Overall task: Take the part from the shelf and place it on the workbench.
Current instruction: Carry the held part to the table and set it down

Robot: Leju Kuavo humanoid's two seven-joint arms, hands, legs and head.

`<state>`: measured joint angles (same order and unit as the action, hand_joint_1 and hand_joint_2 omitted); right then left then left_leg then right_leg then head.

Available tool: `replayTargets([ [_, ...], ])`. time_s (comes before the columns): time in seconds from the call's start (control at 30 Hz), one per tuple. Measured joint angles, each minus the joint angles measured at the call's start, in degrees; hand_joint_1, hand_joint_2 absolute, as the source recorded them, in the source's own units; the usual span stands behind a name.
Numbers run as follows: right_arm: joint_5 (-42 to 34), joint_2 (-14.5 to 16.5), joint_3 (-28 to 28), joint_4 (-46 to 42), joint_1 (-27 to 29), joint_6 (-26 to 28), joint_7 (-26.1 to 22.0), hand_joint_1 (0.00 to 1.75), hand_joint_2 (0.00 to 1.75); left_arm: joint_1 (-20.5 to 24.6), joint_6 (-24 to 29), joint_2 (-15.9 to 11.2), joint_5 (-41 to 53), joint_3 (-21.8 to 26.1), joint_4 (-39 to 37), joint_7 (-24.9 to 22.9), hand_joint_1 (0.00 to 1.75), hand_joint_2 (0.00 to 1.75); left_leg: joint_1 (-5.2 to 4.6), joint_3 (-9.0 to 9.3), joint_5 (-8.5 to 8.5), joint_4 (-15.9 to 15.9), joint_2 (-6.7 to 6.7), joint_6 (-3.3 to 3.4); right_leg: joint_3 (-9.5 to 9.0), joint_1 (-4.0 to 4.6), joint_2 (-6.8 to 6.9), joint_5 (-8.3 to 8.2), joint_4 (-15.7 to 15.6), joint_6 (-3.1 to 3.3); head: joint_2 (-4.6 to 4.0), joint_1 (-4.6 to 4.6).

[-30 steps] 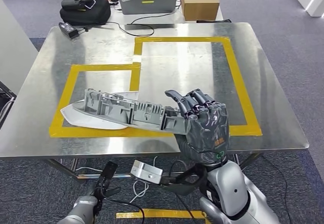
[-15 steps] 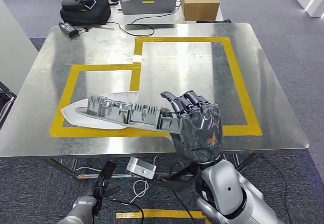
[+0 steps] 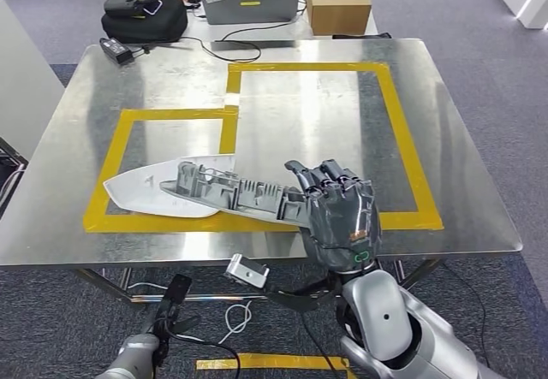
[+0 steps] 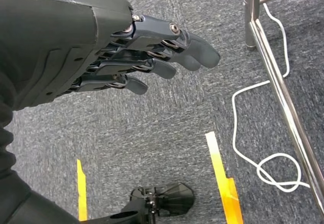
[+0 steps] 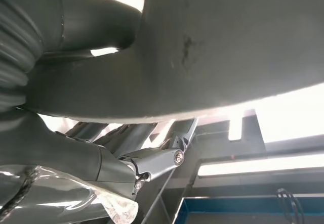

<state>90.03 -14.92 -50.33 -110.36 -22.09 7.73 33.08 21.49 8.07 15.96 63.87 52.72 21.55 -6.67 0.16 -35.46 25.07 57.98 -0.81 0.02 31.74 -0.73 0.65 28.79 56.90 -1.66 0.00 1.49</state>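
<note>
Status check — your right hand (image 3: 339, 216) grips the grey ribbed part (image 3: 233, 192) by its near end, fingers wrapped over the top edge. The right wrist view agrees: a dark underside of the part sits across the thumb and fingers. The part's far end reaches out over the workbench (image 3: 310, 122), above the white curved panel (image 3: 139, 192) that lies in the left yellow tape rectangle (image 3: 120, 144).

Done, as far as I can judge: the part is off the shelf and has been carried to the bench.

Left to do: set it down and let go. Whether the part's far tip already touches the white panel or hangs just above it cannot be told from the head view; the held end looks raised, near the front edge of the bench. Treat it as not yet placed.

Your left hand (image 4: 126, 57) hangs low beside the bench legs over the carpet — fingers stretched out and slightly apart, holding nothing.

Notes for the release:
- The part is long and held at one end, so it may pivot when the fingers loosen.
- It overlaps the white panel; landing on that curved surface could leave it rocking or sliding.
- The held end sits close to the front edge — check that it rests on metal before opening.
</note>
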Motion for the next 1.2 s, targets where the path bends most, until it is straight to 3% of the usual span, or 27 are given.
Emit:
replayTargets([
  [0.43,0.01,-3.47,-2.34,0.21,0.3,-1.15,3.33,1.75,1.75,-0.56,0.0,-1.03,-2.71,-1.93,0.0,0.33,0.0,1.75,0.01,0.03,-0.01,0.0,0.0,0.01,-0.03,-0.01,0.0,-0.01,0.0,0.0,0.0,0.01],
  [0.93,0.03,-4.4,-3.38,0.35,0.46,-2.33,3.9,1.75,1.75,-0.74,0.0,-1.28,-3.68,-2.64,0.0,0.35,0.0,1.75,0.01,0.04,-0.01,0.0,0.0,0.01,-0.03,0.0,-0.01,-0.01,0.0,0.0,0.0,0.0],
  [1.1,0.02,-4.16,-2.01,1.61,3.82,-3.99,2.34,1.75,1.75,-1.11,0.0,-1.49,-5.69,-3.77,0.0,0.34,0.0,1.75,0.01,0.04,-0.01,0.0,0.0,0.01,-0.06,0.0,0.02,0.0,0.0,0.0,0.0,0.01],
  [1.2,-0.01,-2.53,2.74,4.2,8.3,-5.73,-1.49,1.75,1.75,-1.31,0.01,-1.72,-6.94,-4.48,0.01,-0.1,0.0,1.75,0.01,0.04,-0.01,0.0,-0.01,0.01,-0.07,0.0,0.04,0.0,0.0,0.0,0.0,0.0],
])
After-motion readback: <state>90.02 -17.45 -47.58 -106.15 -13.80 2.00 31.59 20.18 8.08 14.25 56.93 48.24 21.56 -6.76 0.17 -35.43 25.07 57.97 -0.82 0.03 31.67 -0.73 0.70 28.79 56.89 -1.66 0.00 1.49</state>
